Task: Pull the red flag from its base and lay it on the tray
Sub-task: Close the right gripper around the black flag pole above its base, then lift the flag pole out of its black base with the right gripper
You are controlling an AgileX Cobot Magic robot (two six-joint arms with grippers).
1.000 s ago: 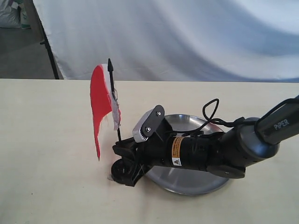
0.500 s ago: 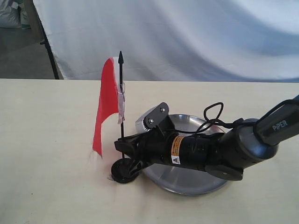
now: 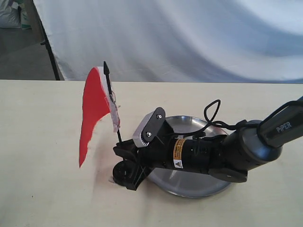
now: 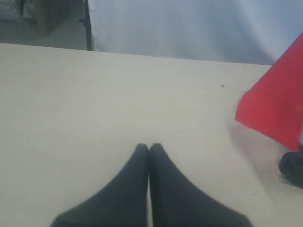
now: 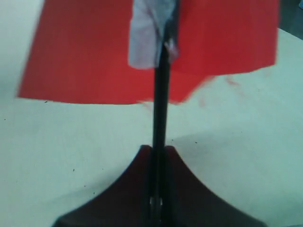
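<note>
Plainly the right jaws are closed on the stick (image 5: 160,109) of the flag (image 3: 92,111), low down, just above the base (image 3: 117,174); the flag leans away from the tray (image 3: 191,190), which lies just beside the base on the bench (image 3: 42,189); whether the stick's foot is out of the hole I cannot tell, since the jaws hide it. The left jaws are pressed together on nothing, over the bench, apart from the flag. The flag looks very light; its cloth is limp and will swing, so it is no place to hold; the stick is thin, stiff and smooth, and likely to twist in the grip; low on the stick seems the right hold, pulling along its line; the base looks light too and may lift with it.
</note>
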